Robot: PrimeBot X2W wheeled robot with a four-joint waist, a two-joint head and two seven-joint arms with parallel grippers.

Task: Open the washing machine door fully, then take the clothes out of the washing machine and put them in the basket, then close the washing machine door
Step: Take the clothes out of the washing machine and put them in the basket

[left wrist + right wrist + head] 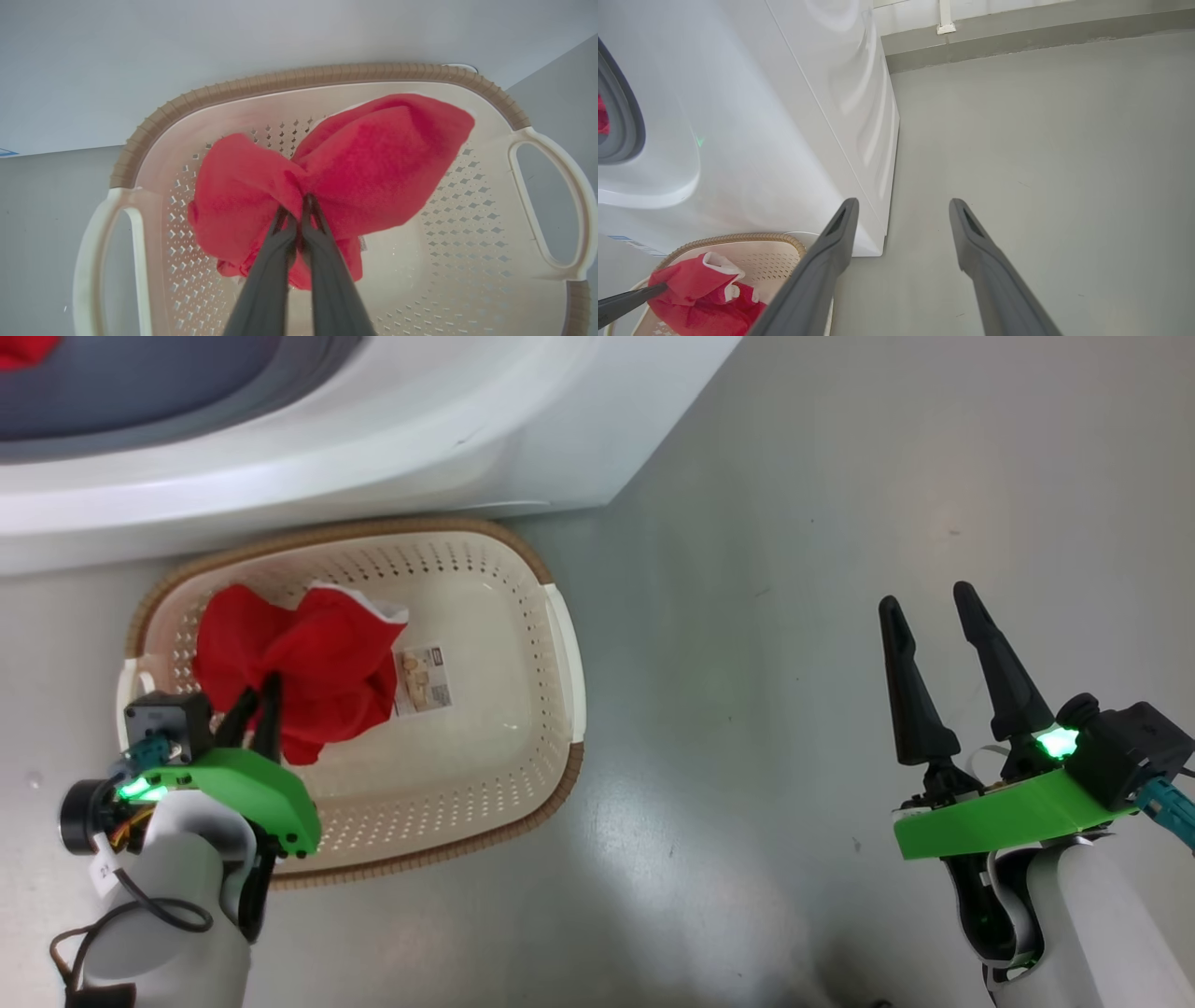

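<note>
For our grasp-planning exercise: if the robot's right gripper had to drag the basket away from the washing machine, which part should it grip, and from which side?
Probably the basket's right-end handle, taken from above by the open right gripper. It is a thin bar beside an open slot, so one finger can pass through; it lies clear of the left gripper holding the clothes.

Smooth grey floor (840, 523) stretched wide, marked by few dark specks (856, 845) and soft patch of glare (635, 821). At far edge, floor met darker grey skirting band (1041, 39) beneath pale wall (910, 21). White conduit strip (945, 16) ran down wall, ending just above skirting.
</note>
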